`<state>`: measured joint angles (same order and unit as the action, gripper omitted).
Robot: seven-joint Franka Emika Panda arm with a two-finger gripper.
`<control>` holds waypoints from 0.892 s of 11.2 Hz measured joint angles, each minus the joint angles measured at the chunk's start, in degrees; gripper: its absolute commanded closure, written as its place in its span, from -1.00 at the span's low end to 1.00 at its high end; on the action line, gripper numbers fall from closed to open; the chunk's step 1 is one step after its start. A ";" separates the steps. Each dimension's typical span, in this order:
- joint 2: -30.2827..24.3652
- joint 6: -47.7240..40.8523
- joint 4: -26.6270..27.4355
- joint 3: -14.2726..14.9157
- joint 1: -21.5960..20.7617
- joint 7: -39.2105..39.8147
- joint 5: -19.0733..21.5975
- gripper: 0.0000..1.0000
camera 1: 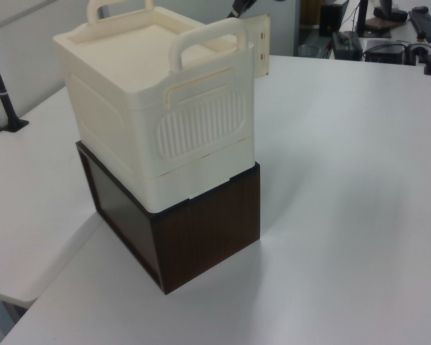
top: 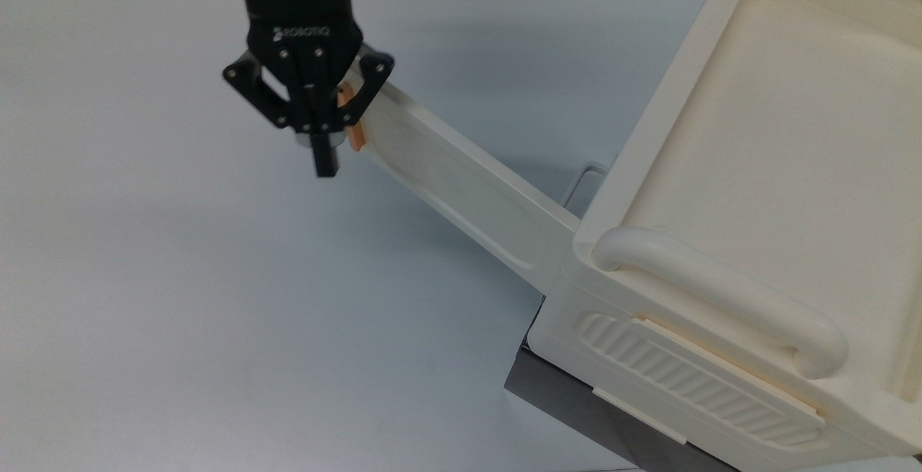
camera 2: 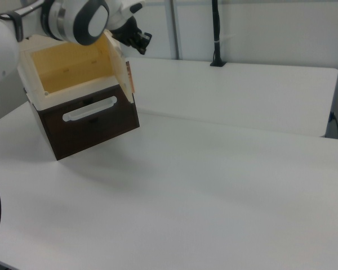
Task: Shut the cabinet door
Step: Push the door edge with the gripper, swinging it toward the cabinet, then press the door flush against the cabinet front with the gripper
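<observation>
ROBOTIQ lettering marks the end effector (top: 325, 158) beside the cabinet door (top: 461, 184).

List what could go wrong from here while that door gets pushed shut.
1. The gripper only presses beside the copper-orange handle at the cabinet door's free end, so it may slip off the edge.
2. The cream cabinet just sits stacked on the dark brown box; a hard push might shift it.
</observation>
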<state>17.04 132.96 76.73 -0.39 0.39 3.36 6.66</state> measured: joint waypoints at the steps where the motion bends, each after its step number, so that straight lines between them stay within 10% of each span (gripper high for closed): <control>1: -1.17 -3.72 -0.03 -0.49 -0.02 1.33 1.74 1.00; 10: -5.60 -24.34 -0.13 -10.08 -0.23 4.11 8.03 1.00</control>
<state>11.44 108.62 76.60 -10.47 0.16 7.48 14.69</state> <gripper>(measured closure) 0.991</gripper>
